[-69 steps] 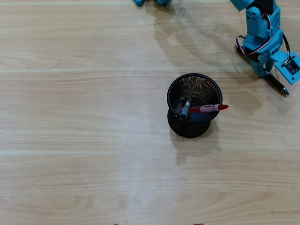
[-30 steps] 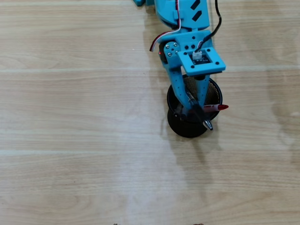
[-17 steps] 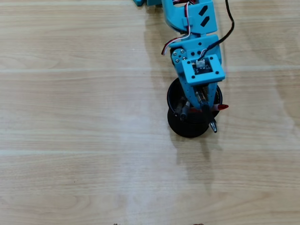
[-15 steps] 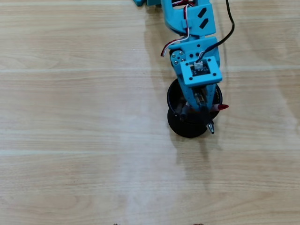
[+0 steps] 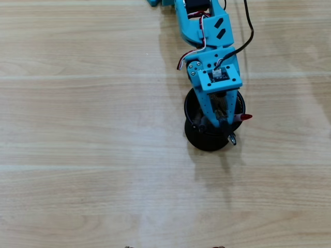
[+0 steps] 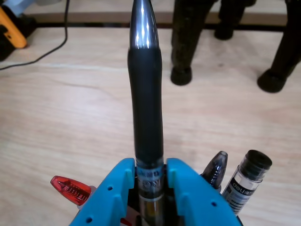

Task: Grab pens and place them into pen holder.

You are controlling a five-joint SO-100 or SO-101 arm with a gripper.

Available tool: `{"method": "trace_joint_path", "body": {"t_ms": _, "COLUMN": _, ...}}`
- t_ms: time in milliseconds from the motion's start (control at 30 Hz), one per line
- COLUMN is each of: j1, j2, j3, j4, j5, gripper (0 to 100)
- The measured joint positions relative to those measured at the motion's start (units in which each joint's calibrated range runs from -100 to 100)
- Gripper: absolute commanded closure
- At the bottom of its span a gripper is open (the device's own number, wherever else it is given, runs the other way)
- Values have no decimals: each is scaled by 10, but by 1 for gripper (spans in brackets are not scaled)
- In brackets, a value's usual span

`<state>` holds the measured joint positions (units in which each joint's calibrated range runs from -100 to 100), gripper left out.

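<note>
Blue two-finger gripper (image 6: 149, 176) was clamped on slim black rubber-sleeved click pen (image 6: 146, 94) w/ chrome tip, over round black wire-mesh pen holder (image 5: 192, 135); pen prob light, stiff, sleeve grippiest.

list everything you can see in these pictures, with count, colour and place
pen holder: one, black wire mesh, on the table in the overhead view, under the gripper
red pen: one, red, in the pen holder, its end sticking out over the rim to the right in the overhead view
black pens in the holder: two, clear barrels with dark ends, leaning together at lower right in the wrist view
held black pen: one, black sleeve with a silver tip, clamped in the gripper and pointing past the holder's rim
table: one, light wood, under everything
dark legs: several, black, at the far table edge in the wrist view
arm: one, blue, reaching in from the top of the overhead view
gripper: one, blue, over the holder
</note>
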<state>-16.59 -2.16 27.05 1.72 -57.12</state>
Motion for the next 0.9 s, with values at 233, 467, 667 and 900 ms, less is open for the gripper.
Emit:
{"method": "trace_joint_path", "body": {"t_ms": 233, "j1": 0, "j2": -2, "j3": 0, "j4": -3, "j5": 16, "gripper": 86}}
{"method": "trace_joint_path", "body": {"t_ms": 467, "j1": -3, "j2": -21, "j3": -104, "j4": 71, "j5": 119, "gripper": 86}}
{"method": "trace_joint_path", "body": {"t_ms": 667, "j1": -10, "j2": -96, "j3": -222, "j4": 454, "j5": 282, "gripper": 86}}
{"method": "trace_joint_path", "body": {"t_ms": 900, "j1": -35, "j2": -208, "j3": -84, "j4": 558, "j5": 509, "gripper": 86}}
